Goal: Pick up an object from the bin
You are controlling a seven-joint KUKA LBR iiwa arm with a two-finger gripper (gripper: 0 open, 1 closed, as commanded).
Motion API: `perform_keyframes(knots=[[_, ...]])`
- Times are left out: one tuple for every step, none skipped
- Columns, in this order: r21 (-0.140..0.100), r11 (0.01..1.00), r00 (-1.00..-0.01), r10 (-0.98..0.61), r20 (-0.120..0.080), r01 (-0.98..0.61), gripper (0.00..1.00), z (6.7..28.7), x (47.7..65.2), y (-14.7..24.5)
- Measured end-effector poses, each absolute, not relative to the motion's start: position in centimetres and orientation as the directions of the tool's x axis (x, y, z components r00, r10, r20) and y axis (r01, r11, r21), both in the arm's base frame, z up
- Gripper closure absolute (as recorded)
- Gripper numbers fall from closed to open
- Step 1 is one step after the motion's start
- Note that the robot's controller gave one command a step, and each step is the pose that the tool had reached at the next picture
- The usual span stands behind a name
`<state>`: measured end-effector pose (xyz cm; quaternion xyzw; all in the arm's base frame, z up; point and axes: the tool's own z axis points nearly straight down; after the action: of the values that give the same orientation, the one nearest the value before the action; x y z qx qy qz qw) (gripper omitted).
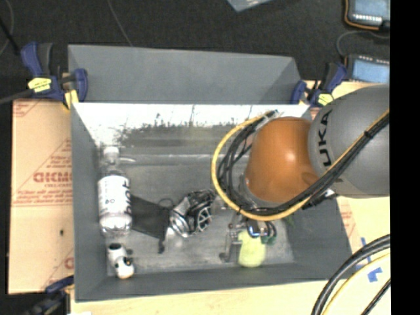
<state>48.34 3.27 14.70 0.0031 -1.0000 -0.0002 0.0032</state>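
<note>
My gripper (230, 249) hangs low over the bin's front right part, under the orange wrist cover. It is open; its left finger stands on the floor just left of a yellow-green ball (252, 254). The ball lies under the gripper's body, and the other finger is hidden behind it. A small green piece (268, 239) sits at the ball's upper right. To the left, a black and silver strapped gadget (192, 214) lies on the floor, apart from the finger.
A black cloth pouch (146, 216) lies left of the gadget. A clear water bottle (113, 197) with a white label lies along the left wall. A small white figure (121, 261) sits in the front left corner. Bare floor runs along the back.
</note>
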Motion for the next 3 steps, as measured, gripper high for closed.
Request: perform_keyframes(knots=[[0.001,1.0,-1.0,-0.005,-0.002,-0.005,0.0,15.1,48.5,3.3],[0.001,1.0,-1.0,-0.007,0.0,-0.007,0.0,13.9,50.2,3.8],[0.003,1.0,-1.0,-0.009,-0.012,-0.009,1.0,8.5,56.6,6.8]])
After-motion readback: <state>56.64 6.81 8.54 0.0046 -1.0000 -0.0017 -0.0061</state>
